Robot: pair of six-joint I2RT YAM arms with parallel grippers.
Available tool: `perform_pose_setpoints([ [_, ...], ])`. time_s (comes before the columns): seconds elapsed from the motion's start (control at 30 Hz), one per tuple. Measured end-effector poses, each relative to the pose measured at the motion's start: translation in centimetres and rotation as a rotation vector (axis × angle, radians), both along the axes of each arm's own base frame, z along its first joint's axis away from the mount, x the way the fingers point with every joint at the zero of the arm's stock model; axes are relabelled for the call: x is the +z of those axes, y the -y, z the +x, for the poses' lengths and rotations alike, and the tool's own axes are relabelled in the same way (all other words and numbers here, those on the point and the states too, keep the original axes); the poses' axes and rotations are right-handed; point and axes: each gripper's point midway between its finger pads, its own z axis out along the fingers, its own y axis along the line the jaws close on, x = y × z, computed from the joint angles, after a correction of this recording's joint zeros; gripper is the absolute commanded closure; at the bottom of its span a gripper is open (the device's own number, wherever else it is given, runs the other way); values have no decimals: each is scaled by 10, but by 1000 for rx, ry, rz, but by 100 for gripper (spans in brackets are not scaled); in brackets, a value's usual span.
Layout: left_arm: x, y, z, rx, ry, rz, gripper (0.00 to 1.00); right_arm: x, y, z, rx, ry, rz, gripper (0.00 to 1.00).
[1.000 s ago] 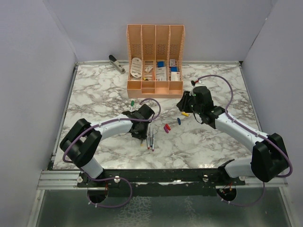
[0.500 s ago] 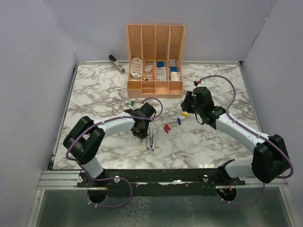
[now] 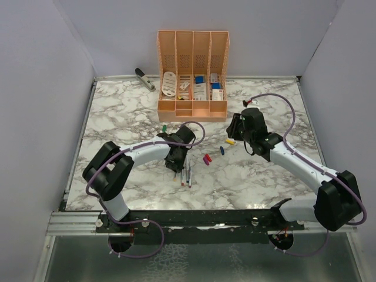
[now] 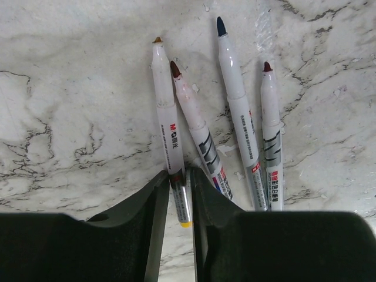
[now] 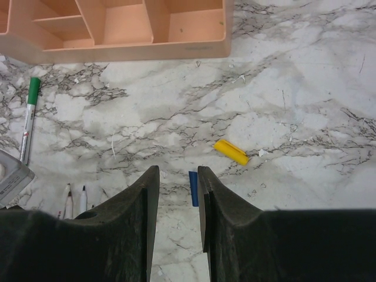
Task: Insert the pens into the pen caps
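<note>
Several uncapped white pens [image 4: 235, 106] lie side by side on the marble. My left gripper [image 4: 178, 173] is shut on the rear end of the leftmost one, the yellow-ended pen [image 4: 164, 111], which rests on the table; from above this gripper [image 3: 175, 161] is over the pens [image 3: 187, 175]. My right gripper [image 5: 177, 170] stands open over the blue cap [image 5: 193, 188], which lies close to the right finger. The yellow cap [image 5: 230, 152] lies just beyond. The red and purple caps [image 3: 207, 158] lie between the arms. A pen with a green cap [image 5: 29, 117] lies near the organiser.
The peach organiser [image 3: 192, 73] stands at the back centre, its front trays [image 5: 135, 29] close ahead of my right gripper. A grey stapler [image 3: 144, 78] lies at the back left. Grey walls enclose the table on three sides.
My left gripper has shifted slightly right and its jaws have narrowed onto the yellow-ended pen. The right gripper has moved a little right.
</note>
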Motion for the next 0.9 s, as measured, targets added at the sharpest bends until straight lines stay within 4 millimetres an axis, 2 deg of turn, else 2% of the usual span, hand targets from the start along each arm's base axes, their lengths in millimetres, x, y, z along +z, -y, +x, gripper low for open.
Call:
perform_pose_setpoints([
  [0.07, 0, 0, 0, -6, -5, 1, 69, 2, 0, 0, -1, 3, 3, 68],
  [0.2, -2, 1, -1, -10, -17, 3, 70, 2, 0, 0, -2, 4, 6, 68],
  [0.3, -2, 1, -2, -9, -17, 5, 79, 4, 0, -1, -3, 7, 10, 68],
  [0.43, -5, -4, -3, 2, -24, 15, 100, 8, 0, -1, -4, 18, 16, 68],
  [0.7, -5, -5, -3, 11, -27, 16, 100, 14, 3, -1, -16, 34, 16, 67],
  [0.9, 2, -3, 2, 13, 4, 4, 100, -3, 12, 0, -47, -17, -41, 67],
])
